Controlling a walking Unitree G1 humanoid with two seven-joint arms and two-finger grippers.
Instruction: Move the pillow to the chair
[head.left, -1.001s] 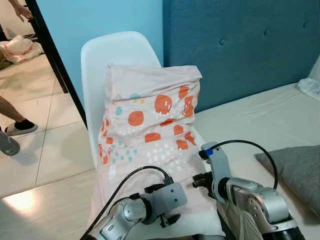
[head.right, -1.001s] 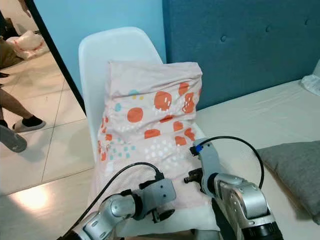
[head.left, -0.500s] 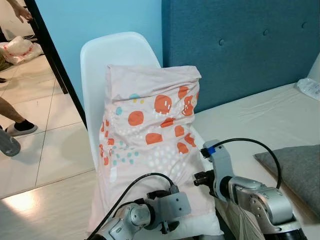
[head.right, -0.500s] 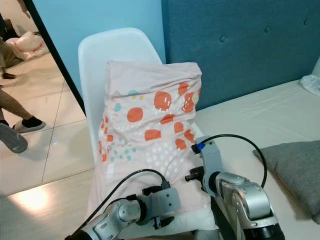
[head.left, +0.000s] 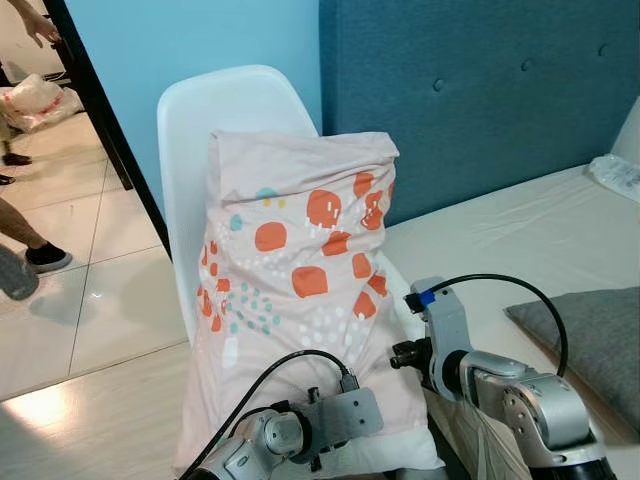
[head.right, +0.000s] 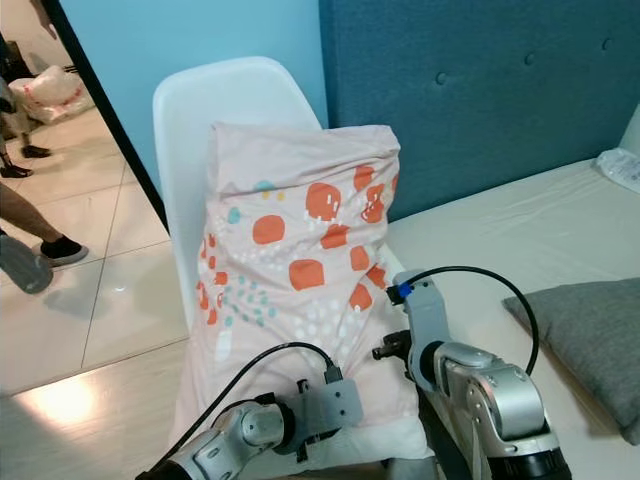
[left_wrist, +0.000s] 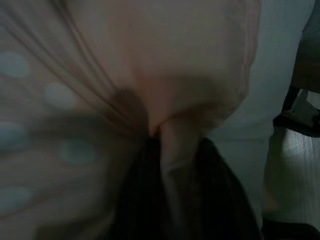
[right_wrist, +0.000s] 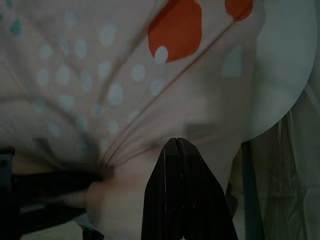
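Pillow (head.left: 300, 290), pale pink with orange and teal spots, standing upright on the white chair (head.left: 215, 110), leaning against its backrest, lower end on the seat. Left claw (left_wrist: 175, 165) pinched on a fold of the pillow's cover at the lower front edge, fabric bunched between the two dark fingers. Right claw (right_wrist: 178, 150) with fingers pressed together, tips just above the cover near the pillow's lower right corner; no fabric is caught there. Bed (head.left: 520, 240) just right of the chair, grey cushion (head.left: 590, 340) lying on it. Person's leg and shoe (head.left: 35, 250) on the tiled floor (head.left: 110, 310) at far left.
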